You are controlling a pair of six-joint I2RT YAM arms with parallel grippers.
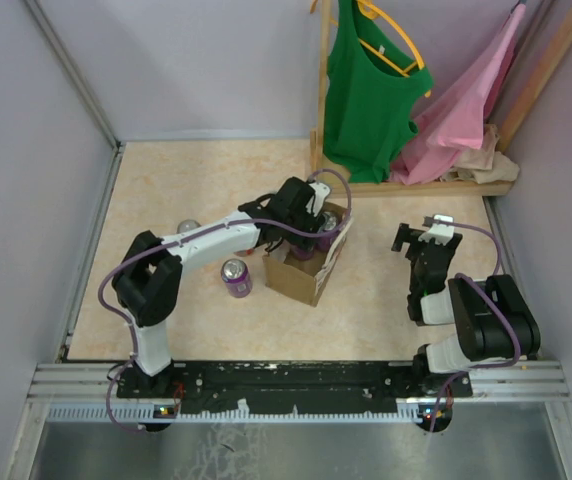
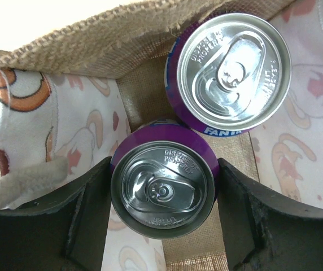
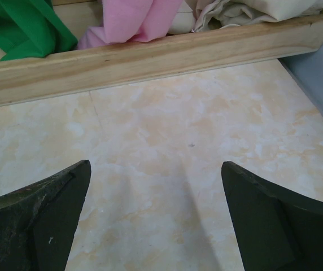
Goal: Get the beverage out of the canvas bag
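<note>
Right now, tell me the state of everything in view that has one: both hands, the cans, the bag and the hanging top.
canvas bag, upright, open at the top
near can, upright inside the bag, unopened, gripped
far can, upright inside the bag, unopened, loose
left hand, closed on the near can
table can, upright, outside the bag
right hand, open, empty
green top, hanging on a hanger

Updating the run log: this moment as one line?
left claw: shut on purple can in canvas bag | right claw: open, empty | second can: in bag
</note>
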